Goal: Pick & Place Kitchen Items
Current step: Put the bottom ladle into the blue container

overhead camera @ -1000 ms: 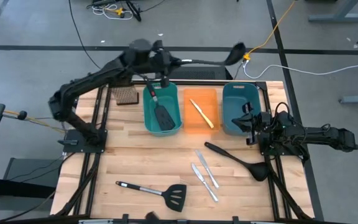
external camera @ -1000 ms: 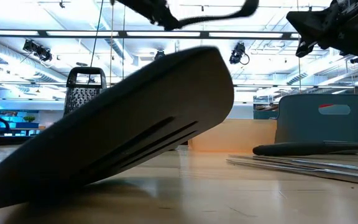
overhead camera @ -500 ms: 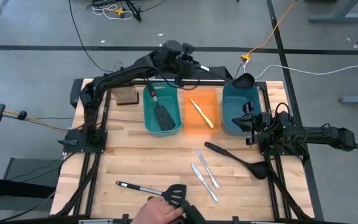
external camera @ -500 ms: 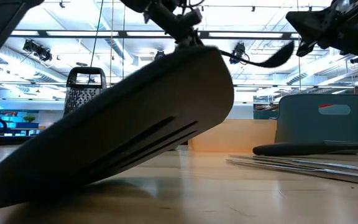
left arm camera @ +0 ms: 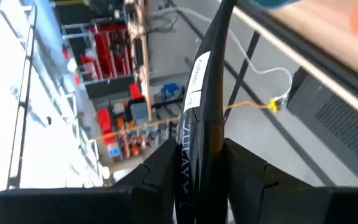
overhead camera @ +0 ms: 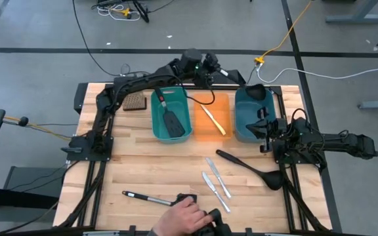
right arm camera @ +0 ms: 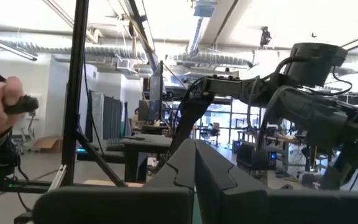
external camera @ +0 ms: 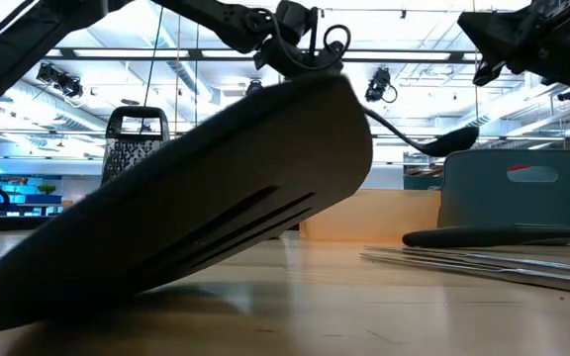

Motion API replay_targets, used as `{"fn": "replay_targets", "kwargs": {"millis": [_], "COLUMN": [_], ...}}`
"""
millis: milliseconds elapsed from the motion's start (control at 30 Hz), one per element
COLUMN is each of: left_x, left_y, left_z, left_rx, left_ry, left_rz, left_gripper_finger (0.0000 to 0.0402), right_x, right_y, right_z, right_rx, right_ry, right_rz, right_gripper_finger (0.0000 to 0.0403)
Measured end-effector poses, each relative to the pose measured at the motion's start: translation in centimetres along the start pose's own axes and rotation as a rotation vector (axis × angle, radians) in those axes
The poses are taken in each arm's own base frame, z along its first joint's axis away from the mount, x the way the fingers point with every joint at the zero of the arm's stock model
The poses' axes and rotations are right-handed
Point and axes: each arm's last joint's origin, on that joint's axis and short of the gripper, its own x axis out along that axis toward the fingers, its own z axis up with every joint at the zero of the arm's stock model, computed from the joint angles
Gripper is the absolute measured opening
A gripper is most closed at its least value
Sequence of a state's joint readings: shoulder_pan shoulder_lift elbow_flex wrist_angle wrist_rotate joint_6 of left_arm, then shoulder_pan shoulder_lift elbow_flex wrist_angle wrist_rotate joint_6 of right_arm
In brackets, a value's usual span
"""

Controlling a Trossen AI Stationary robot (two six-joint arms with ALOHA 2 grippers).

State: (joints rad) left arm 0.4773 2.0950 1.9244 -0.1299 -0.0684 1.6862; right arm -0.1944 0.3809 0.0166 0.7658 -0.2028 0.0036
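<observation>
My left gripper (overhead camera: 210, 67) reaches over the table's far edge, shut on a long black ladle (overhead camera: 241, 80). The ladle's bowl (external camera: 458, 139) hangs just above the far rim of the dark teal bin (overhead camera: 253, 113). A second ladle (overhead camera: 251, 169) lies on the table at the right, beside two silver knives (overhead camera: 215, 184). A yellow-handled knife (overhead camera: 213, 120) lies in the orange bin (overhead camera: 212, 131). One spatula (overhead camera: 171, 119) lies in the left teal bin (overhead camera: 156, 121). Another spatula (overhead camera: 146, 197) lies at the near edge. My right gripper (right arm camera: 194, 168) waits shut at the right. My left gripper pinches the ladle's handle (left arm camera: 199, 124) near its free end between its two fingers (left arm camera: 247, 171). It comes about level from the table's left, and the handle runs on ahead of the fingers, along them. The ladle is lifted clear, its bowl sloping down toward the dark teal bin.
A person's hand (overhead camera: 189, 213) rests on the head of the near spatula at the table's front edge. A small brown perforated block (overhead camera: 132, 100) sits at the far left. Bare wood lies at the table's middle and near left.
My left gripper has swung toward the table's right edge and come down, rolling its wrist. The ladle has gone with it, and its bowl has sunk from beyond the far edge to just over the dark teal bin. A person's hand has come onto the near spatula.
</observation>
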Motion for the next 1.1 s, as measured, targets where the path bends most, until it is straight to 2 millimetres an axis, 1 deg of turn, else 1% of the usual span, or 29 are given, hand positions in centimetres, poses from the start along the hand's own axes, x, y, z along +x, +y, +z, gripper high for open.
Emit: {"fn": "replay_targets", "kwargs": {"millis": [133, 367, 400, 467, 633, 767, 933, 1033, 1100], "left_x": [0.5, 1.5, 1.8, 2.5, 4.2, 5.2, 5.5, 5.5, 5.5], "left_y": [-0.5, -1.7, -2.1, -2.7, -5.2, -6.5, -6.9, -7.0, -6.9], "left_z": [0.9, 3.0, 3.2, 3.8, 4.8, 5.7, 6.6, 6.9, 6.9], "left_rx": [0.007, 0.021, 0.023, 0.024, 0.040, 0.047, 0.060, 0.035, 0.029], "left_ry": [-0.060, -0.137, -0.147, -0.156, -0.169, -0.182, -0.215, -0.265, -0.269], "left_rz": [-0.011, -0.027, -0.047, -0.030, -0.097, -0.106, -0.094, -0.091, -0.090], "left_gripper_finger": [0.0109, 0.0109, 0.0109, 0.0109, 0.0109, 0.0109, 0.0109, 0.0109, 0.0109], "right_x": [0.0, 0.0, 0.0, 0.0, 0.0, 0.0, 0.0, 0.0, 0.0], "right_y": [0.0, 0.0, 0.0, 0.0, -0.1, -0.1, -0.1, -0.1, -0.1], "right_z": [0.0, 0.0, 0.1, 0.1, 0.2, 0.2, 0.2, 0.2, 0.2], "right_rx": [-0.004, -0.039, -0.042, -0.048, -0.052, -0.051, -0.051, -0.050, -0.049], "right_ry": [0.002, -0.003, -0.006, -0.009, -0.019, -0.019, -0.020, -0.020, -0.020], "right_rz": [-0.001, -0.003, -0.005, -0.006, -0.008, -0.009, -0.009, -0.009, -0.009], "right_gripper_finger": [0.0005, 0.0006, 0.0006, 0.0006, 0.0006, 0.0006, 0.0006, 0.0006, 0.0006]}}
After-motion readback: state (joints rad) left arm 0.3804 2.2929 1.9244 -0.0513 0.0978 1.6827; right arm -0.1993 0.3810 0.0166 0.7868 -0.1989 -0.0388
